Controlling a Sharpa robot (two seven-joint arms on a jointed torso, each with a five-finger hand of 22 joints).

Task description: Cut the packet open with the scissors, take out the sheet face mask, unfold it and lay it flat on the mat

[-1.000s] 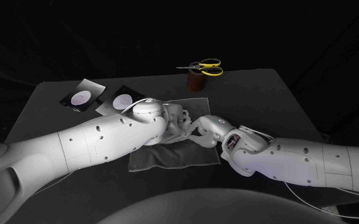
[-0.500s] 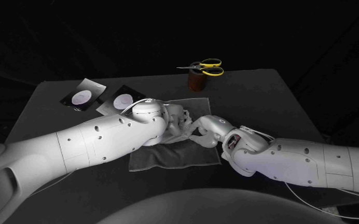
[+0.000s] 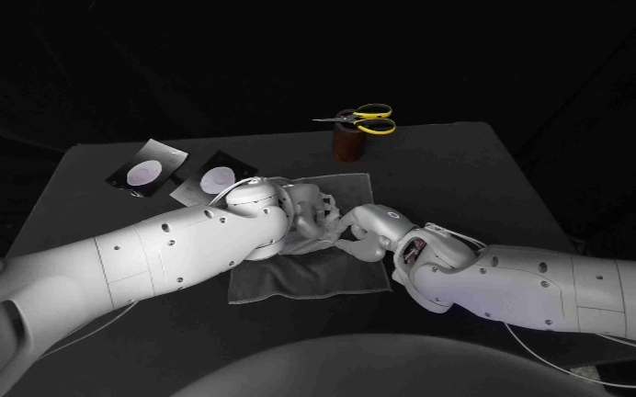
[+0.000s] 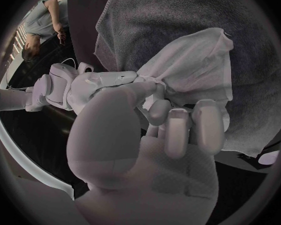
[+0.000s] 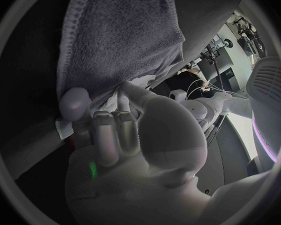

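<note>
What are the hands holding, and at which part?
Both the left hand and the right hand pinch the white fabric sheet face mask at its bunched edge.

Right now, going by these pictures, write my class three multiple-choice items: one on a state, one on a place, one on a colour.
1. The sheet mask is: A) bunched, held by the left robot hand and right robot hand above the mat; B) spread flat; C) sealed in a packet.
2. The scissors are: A) on the mat; B) on the brown holder at the table's far edge; C) in a robot hand.
3. The scissors' handles are: A) red; B) blue; C) yellow.
Answers: 1 A, fingers pinch the gathered white sheet; 2 B, they sit atop the holder; 3 C, both loops are yellow.
</note>
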